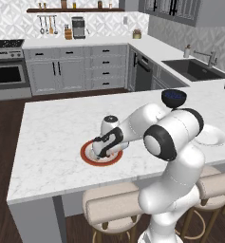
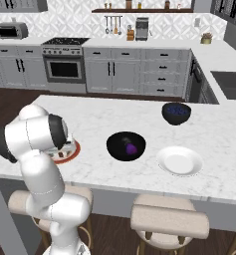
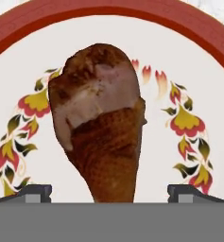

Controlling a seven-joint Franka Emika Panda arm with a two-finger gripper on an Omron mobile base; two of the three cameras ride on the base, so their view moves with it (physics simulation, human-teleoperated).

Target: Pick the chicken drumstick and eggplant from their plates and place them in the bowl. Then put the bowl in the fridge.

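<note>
The chicken drumstick (image 3: 101, 123) lies on the cream centre of the red-brown-rimmed plate (image 3: 198, 33), its meaty end pointing away from the hand. My gripper (image 3: 111, 191) hangs low over it, open. One fingertip (image 3: 35, 191) stands on each side of the thin bone end and neither touches it. From the left base view the gripper (image 1: 102, 151) reaches down onto that plate (image 1: 87, 155). The dark purple eggplant (image 2: 131, 147) rests inside the black bowl (image 2: 114, 140) at the island's middle. Right of the bowl sits the plain white plate (image 2: 179, 161), bare. The fridge is out of view.
A smaller dark blue bowl (image 2: 176, 112) stands behind the white plate on the marble island (image 2: 94, 112). Padded stools (image 2: 169, 219) line the island's near edge. A sink (image 1: 194, 69) is in the counter at the right, and an oven (image 2: 64, 67) sits in the back cabinets.
</note>
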